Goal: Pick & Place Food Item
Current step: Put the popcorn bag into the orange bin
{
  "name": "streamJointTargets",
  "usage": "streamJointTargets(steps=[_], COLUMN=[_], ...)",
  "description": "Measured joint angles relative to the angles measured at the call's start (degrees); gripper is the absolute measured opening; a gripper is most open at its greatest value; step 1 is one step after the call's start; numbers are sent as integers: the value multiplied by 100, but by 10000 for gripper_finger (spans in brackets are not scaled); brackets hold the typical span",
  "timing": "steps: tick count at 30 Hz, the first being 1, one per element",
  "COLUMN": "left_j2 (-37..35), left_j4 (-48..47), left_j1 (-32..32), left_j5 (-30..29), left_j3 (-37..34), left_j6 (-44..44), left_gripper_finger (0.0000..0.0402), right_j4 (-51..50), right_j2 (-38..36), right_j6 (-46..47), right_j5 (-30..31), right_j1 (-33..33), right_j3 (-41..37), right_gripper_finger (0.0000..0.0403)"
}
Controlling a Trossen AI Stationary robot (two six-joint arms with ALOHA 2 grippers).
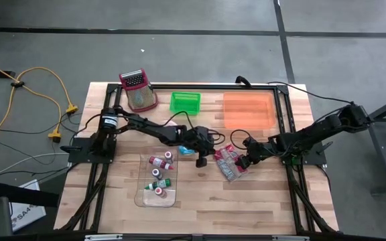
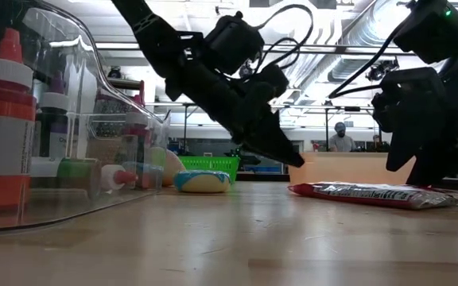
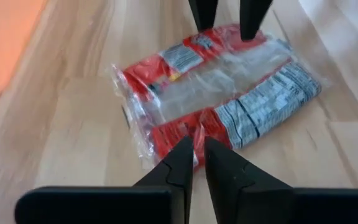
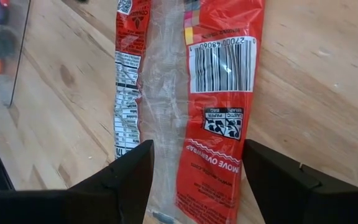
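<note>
The food item is a red and clear packet (image 1: 228, 164) lying flat on the wooden table near its middle, also seen in the low view (image 2: 372, 195). My left gripper (image 3: 197, 149) is shut, its tips over the packet's edge (image 3: 194, 134) on the side toward the table's left. In the low view those tips (image 2: 296, 161) show a little above the packet's end. My right gripper (image 4: 196, 168) is open at the packet's opposite end, one finger on either side of the packet (image 4: 219, 74). My left gripper points slanting down from the table's left at the packet's red edge (image 3: 194, 134). The low view shows the tips slightly above the flat packet, so I cannot tell whether they touch it.
A clear tray (image 1: 146, 197) with several small bottles lies near the left arm. A green basket (image 1: 185, 102), an orange tray (image 1: 248, 109) and a red grater (image 1: 137, 90) stand along the far edge. A small blue and yellow item (image 1: 185, 151) lies beside the left arm.
</note>
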Motion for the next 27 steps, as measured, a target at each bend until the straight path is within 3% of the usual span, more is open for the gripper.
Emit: streamJointTargets(steps=[27], left_j2=[310], left_j4=[149], left_j1=[-9], left_j5=[-28], left_j3=[-2], left_j6=[-153], left_gripper_finger=[30], right_j4=[0], right_j2=[0], right_j6=[51], right_j5=[-3], right_j1=[0], right_j3=[0], right_gripper_finger=[231])
